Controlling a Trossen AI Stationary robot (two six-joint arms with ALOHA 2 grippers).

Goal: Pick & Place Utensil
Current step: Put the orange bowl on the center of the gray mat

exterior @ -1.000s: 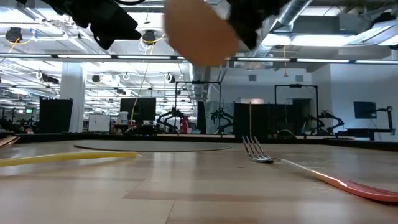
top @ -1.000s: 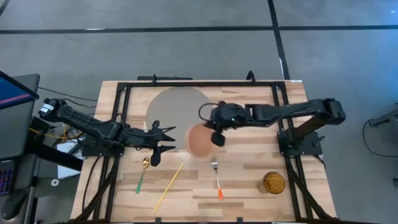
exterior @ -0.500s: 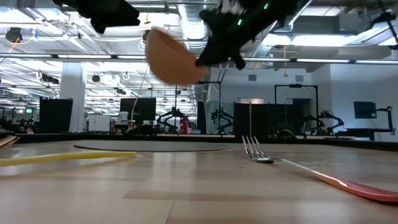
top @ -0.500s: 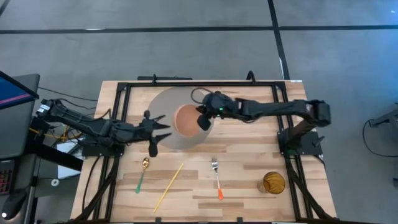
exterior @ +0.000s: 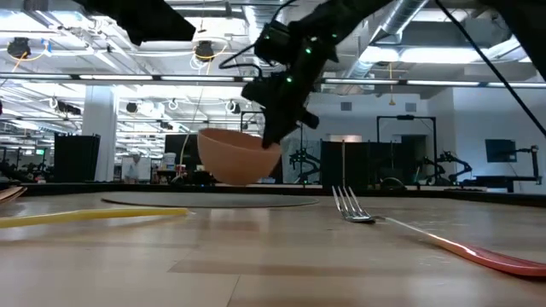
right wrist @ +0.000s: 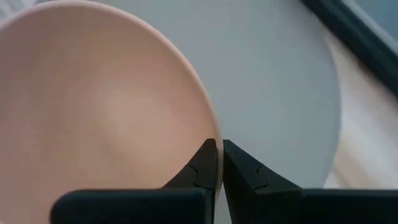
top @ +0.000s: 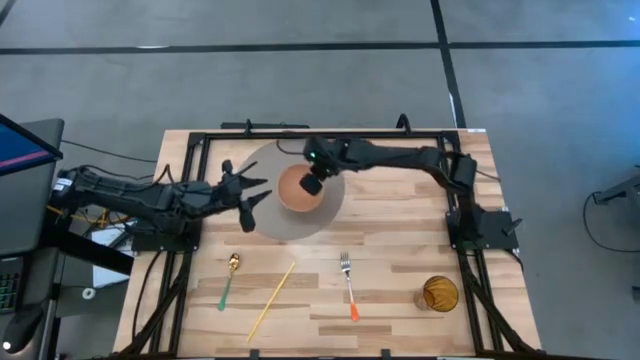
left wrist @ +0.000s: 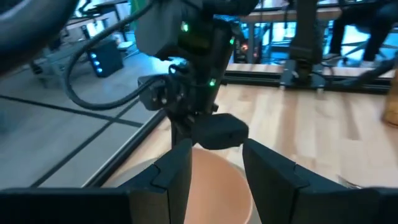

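We cannot tell from the low view whether the bowl [exterior: 235,156] touches the mat [exterior: 209,202] or hangs just above it; its base shows slightly clear of the grey disc. In the right wrist view the bowl is cut off on one side. In the left wrist view much of its body shows between the left gripper's own fingers [left wrist: 174,177]. No writing or label is readable in any view.

The table [top: 400,290] is pale wood planks with a black frame along its edges. Grey floor with dark seam lines surrounds it. The low view shows a large lit hall with ceiling ducts, dark racks and other arm rigs behind.

The round grey mat [top: 262,208] lies at the table's far centre. The tan bowl [top: 300,190] sits over it, upright.

The right gripper [top: 312,183] is pinched on the bowl's rim, fingers nearly together with the wall between them [right wrist: 214,163].

The left gripper [top: 250,192] hovers beside the mat's left edge, fingers spread, holding nothing.

Nearer the front edge lie the utensils, all well apart from both grippers: a yellow stick [top: 270,300], a fork [top: 349,285] with an orange handle, a spoon [top: 229,278] with a green handle. An amber cup [top: 439,293] stands at front right.
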